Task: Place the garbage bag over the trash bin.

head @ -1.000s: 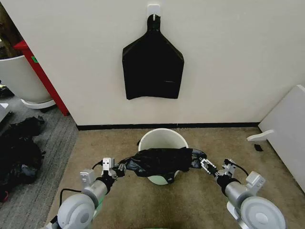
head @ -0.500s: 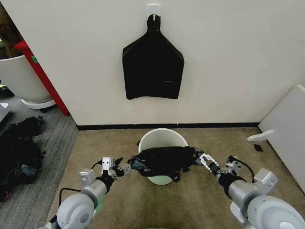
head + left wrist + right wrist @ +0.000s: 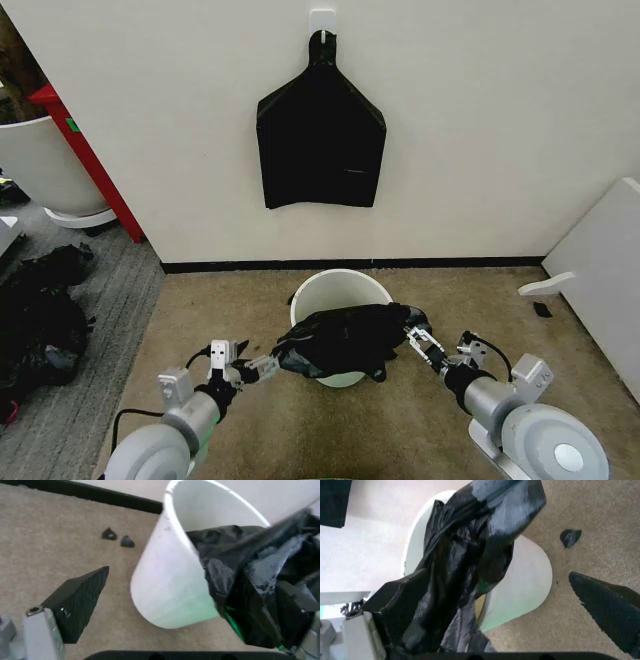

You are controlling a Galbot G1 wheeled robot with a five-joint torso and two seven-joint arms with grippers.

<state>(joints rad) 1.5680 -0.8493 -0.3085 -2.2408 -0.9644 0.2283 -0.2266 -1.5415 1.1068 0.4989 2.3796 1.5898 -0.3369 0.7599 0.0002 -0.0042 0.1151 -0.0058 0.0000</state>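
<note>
The trash bin [image 3: 340, 283] is a small white bucket standing on the carpet by the wall. The garbage bag [image 3: 345, 338], glossy crinkled black plastic, lies bunched over the bin's near rim and hangs down its front. My left gripper [image 3: 262, 366] is at the bag's left end and my right gripper [image 3: 415, 340] at its right end. In the left wrist view one black finger [image 3: 75, 603] stands far from the bag [image 3: 250, 592], beside the bin [image 3: 165, 585]. In the right wrist view the bag [image 3: 470, 547] drapes over one finger [image 3: 365, 630]; the other finger [image 3: 607, 613] stands wide apart. Both grippers are open.
A flat black bag bunch [image 3: 320, 135] hangs from a wall hook above the bin. At the left are a large white tub [image 3: 40, 165], a red post [image 3: 85, 155] and a dark heap [image 3: 40, 320]. A white board [image 3: 600, 270] leans at the right, with a black scrap [image 3: 541, 309] beside it.
Both grippers have drawn closer together. The bag, stretched wide between them before, now sags in a bunch over the bin's near rim.
</note>
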